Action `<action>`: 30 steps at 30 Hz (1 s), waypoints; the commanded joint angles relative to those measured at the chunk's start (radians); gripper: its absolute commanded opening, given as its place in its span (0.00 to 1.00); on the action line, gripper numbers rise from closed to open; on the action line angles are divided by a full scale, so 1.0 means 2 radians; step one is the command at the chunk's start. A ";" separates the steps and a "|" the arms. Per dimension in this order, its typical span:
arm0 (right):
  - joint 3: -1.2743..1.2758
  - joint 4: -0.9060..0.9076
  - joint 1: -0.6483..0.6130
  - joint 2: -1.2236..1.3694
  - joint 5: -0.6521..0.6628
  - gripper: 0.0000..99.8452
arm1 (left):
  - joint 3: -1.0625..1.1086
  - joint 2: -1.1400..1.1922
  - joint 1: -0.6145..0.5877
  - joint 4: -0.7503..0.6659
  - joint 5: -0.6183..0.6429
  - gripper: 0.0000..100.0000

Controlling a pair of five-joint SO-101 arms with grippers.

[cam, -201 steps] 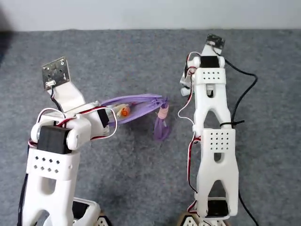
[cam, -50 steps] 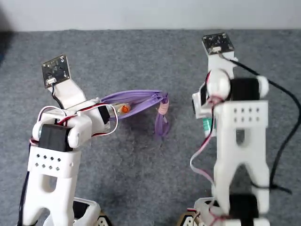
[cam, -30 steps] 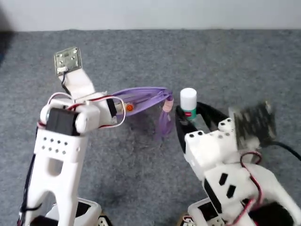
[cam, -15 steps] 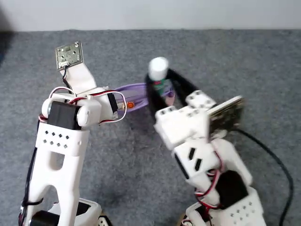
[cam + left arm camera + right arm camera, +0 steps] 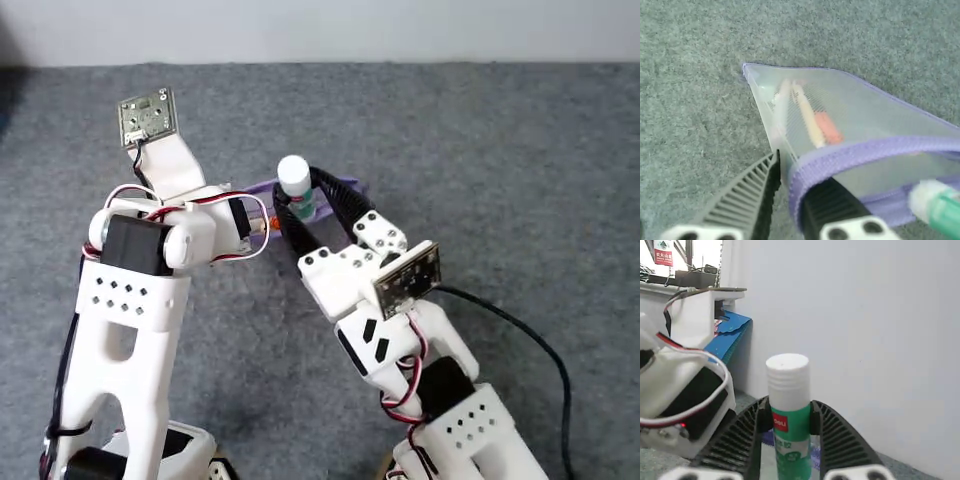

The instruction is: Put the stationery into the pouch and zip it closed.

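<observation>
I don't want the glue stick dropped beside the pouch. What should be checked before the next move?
1. Grip on the glue stick: ok, clamped upright in the right hand.
2. Mouth of the pouch open: ok, the left hand pinches its purple rim.
3. Stick lined up over the mouth: cannot tell; it is close to the rim.
4. Room inside: ok, the pens lie toward the closed end.
5. Left hand out of the stick's way: ok, the two are apart.

Since earlier, right gripper (image 5: 301, 208) swung glue stick (image 5: 294, 178) leftward to pouch (image 5: 865, 125) mouth; left arm (image 5: 135, 270) shifted slightly
</observation>
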 commanded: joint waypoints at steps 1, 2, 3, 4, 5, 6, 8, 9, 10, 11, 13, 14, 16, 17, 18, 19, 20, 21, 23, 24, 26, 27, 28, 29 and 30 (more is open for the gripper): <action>0.017 -0.037 -0.004 -0.010 0.020 0.01 | -0.017 0.005 0.005 0.004 0.006 0.01; 0.023 -0.048 -0.004 -0.010 0.022 0.01 | -0.017 0.005 0.005 0.004 0.006 0.01; 0.030 -0.059 -0.004 -0.010 0.023 0.01 | -0.017 0.005 0.005 0.004 0.006 0.01; 0.038 -0.069 -0.004 -0.010 0.025 0.01 | -0.017 0.005 0.005 0.004 0.006 0.01; 0.047 -0.077 -0.004 -0.010 0.025 0.01 | -0.017 0.005 0.005 0.004 0.006 0.01; 0.057 -0.083 -0.003 -0.010 0.025 0.01 | -0.017 0.005 0.005 0.004 0.006 0.01; 0.074 -0.092 0.003 -0.010 0.025 0.01 | -0.017 0.005 0.005 0.004 0.006 0.01; 0.081 -0.096 0.009 -0.010 0.025 0.01 | -0.017 0.005 0.005 0.004 0.006 0.01; 0.088 -0.099 0.014 -0.010 0.025 0.01 | -0.017 0.005 0.005 0.004 0.006 0.01; 0.094 -0.100 0.023 -0.010 0.025 0.01 | -0.016 0.005 0.005 0.005 0.006 0.01; 0.104 -0.099 0.039 -0.010 0.025 0.01 | -0.016 0.005 0.005 0.005 0.006 0.01; 0.105 -0.099 0.046 -0.010 0.025 0.01 | -0.016 0.005 0.005 0.005 0.006 0.01; 0.104 -0.096 0.057 -0.010 0.025 0.01 | -0.016 0.005 0.005 0.005 0.006 0.01; 0.104 -0.095 0.060 -0.010 0.026 0.01 | -0.016 0.005 0.005 0.005 0.006 0.01; 0.104 -0.095 0.061 -0.010 0.035 0.01 | -0.016 0.005 0.005 0.005 0.006 0.01; 0.104 -0.095 0.060 -0.010 0.050 0.01 | -0.016 0.005 0.005 0.005 0.006 0.01; 0.104 -0.095 0.059 -0.010 0.067 0.01 | -0.016 0.005 0.005 0.005 0.006 0.01; 0.104 -0.094 0.059 -0.010 0.079 0.01 | -0.016 0.005 0.005 0.005 0.006 0.01; 0.103 -0.094 0.059 -0.010 0.093 0.04 | -0.016 0.005 0.005 0.005 0.006 0.01; 0.103 -0.092 0.059 -0.010 0.095 0.07 | -0.016 0.005 0.005 0.005 0.006 0.01; 0.097 -0.060 0.059 -0.015 0.095 0.14 | -0.016 0.005 0.005 0.005 0.006 0.01; 0.087 -0.033 0.059 -0.015 0.095 0.17 | -0.016 0.005 0.005 0.005 0.006 0.01; 0.074 -0.003 0.059 -0.015 0.093 0.20 | -0.016 0.005 0.005 0.005 0.006 0.01; 0.059 0.026 0.059 -0.015 0.091 0.23 | -0.016 0.005 0.005 0.005 0.006 0.01; 0.044 0.050 0.059 -0.016 0.087 0.24 | -0.016 0.005 0.005 0.005 0.006 0.01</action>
